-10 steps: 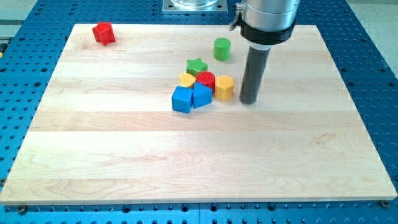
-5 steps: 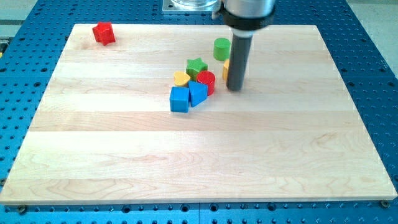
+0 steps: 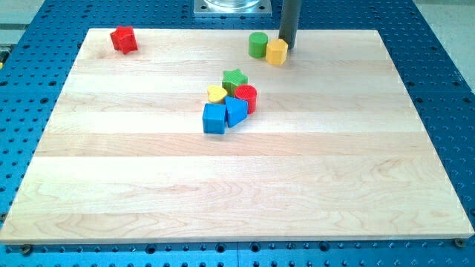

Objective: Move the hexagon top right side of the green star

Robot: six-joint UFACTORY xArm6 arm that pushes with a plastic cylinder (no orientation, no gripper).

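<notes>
The yellow hexagon (image 3: 277, 52) lies near the view's top edge of the wooden board, up and to the right of the green star (image 3: 234, 79), well apart from it. It touches the green cylinder (image 3: 257, 44) on its left. My tip (image 3: 287, 47) stands just behind and to the right of the hexagon, close against it. The green star sits at the top of a cluster with a yellow heart (image 3: 217, 93), a red cylinder (image 3: 246, 97) and two blue blocks (image 3: 225, 115).
A red star-like block (image 3: 123, 38) lies at the board's top left corner. The wooden board (image 3: 237, 193) sits on a blue perforated table. A metal mount shows at the view's top centre.
My tip has moved toward the view's top, pushing the yellow hexagon away from the cluster up to the top edge. The green cylinder has shifted up and slightly left.
</notes>
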